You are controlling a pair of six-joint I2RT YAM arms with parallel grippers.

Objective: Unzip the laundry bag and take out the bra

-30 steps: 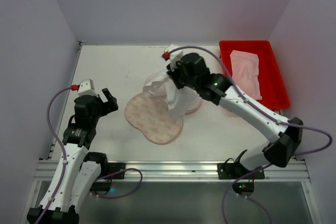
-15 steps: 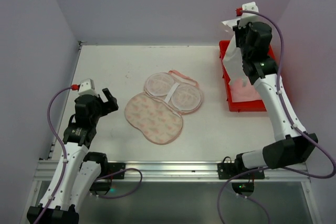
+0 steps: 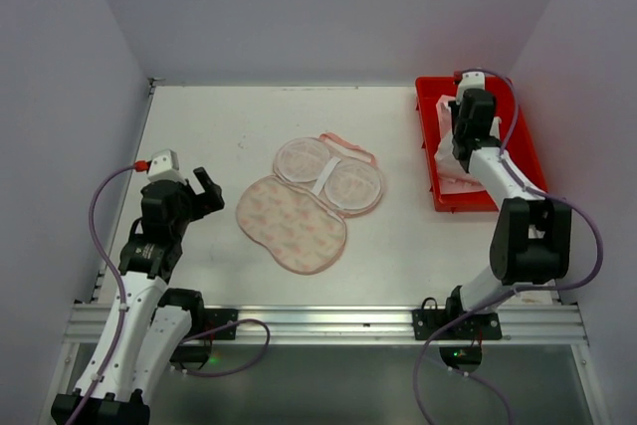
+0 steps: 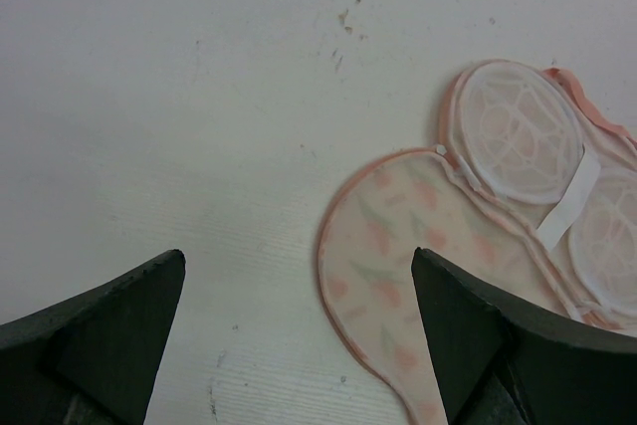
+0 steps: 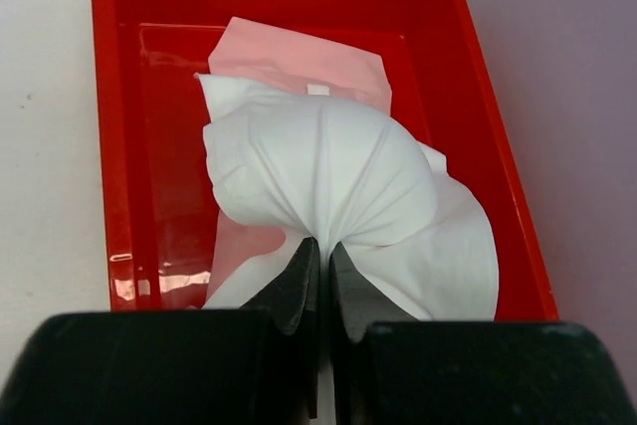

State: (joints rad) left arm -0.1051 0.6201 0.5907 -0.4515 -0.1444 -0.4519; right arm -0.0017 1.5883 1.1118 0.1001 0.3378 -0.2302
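Right arm has dropped since half a second ago: it was holding high over the tray's far end and now sits lower over the tray. A second back it was over the bag with the garment lifted out. Your right gripper (image 5: 320, 251) has its jaws pressed together on a pinched fold of the plain white soft padded bra (image 5: 328, 176). The fabric fans out from the fingertips and drapes down inside the red rectangular plastic tray (image 5: 114, 146), partly over a flat pale pink cloth (image 5: 299, 62) lying on the tray floor. The wrist view doesn't show whether the bra's full weight is on the tray. The tray sits at the far right of the white table (image 3: 219, 126). The cream-peach floral-print two-lobed fabric laundry bag (image 3: 294, 221) lies mid-table, well apart from the tray. It is unzipped and folded open, printed half nearer you, mesh-lined half beyond with a white strap across it. Your left gripper (image 3: 206, 189) hasn't moved: jaws wide apart, nothing between them, above bare table just left of the bag and not touching it.
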